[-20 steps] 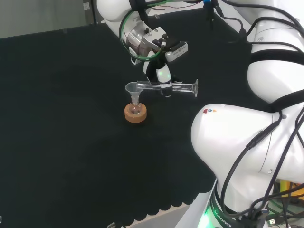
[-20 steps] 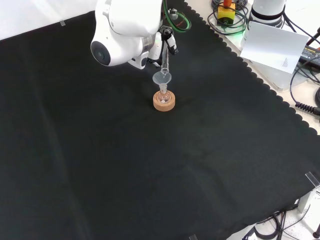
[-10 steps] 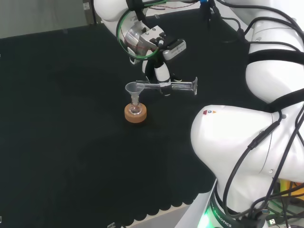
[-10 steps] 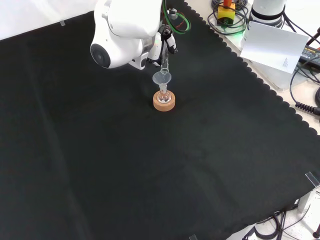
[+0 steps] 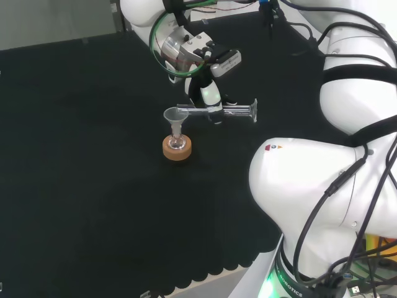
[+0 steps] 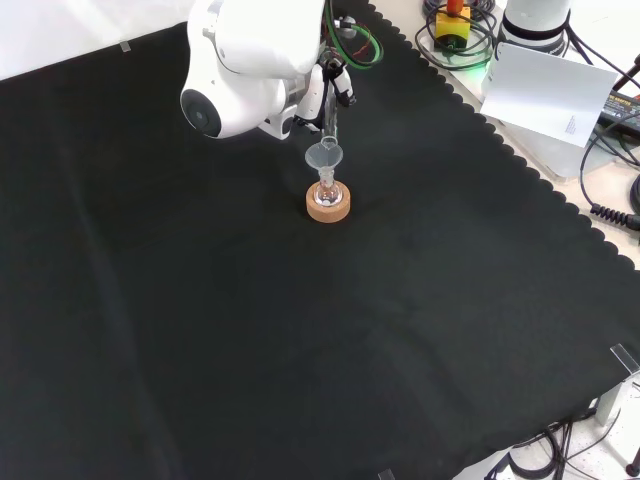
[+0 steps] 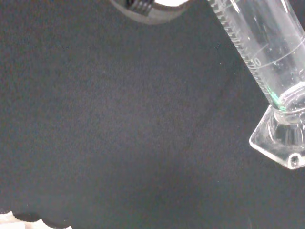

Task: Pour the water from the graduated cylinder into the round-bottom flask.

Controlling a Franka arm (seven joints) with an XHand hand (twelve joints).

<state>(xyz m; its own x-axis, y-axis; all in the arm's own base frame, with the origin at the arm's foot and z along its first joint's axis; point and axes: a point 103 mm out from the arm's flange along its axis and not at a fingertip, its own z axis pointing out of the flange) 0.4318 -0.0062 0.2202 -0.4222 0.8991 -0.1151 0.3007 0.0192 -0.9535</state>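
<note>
The hand was clamped around the graduated cylinder, holding it level (foot to the head view's right). Its mouth lay over the funnel in the round-bottom flask on its cork ring.

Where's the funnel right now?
In the head view the funnel sits in the neck of the flask on its cork ring, left of centre, with the mouth of the cylinder, held about level by the hand, at its rim.
</note>
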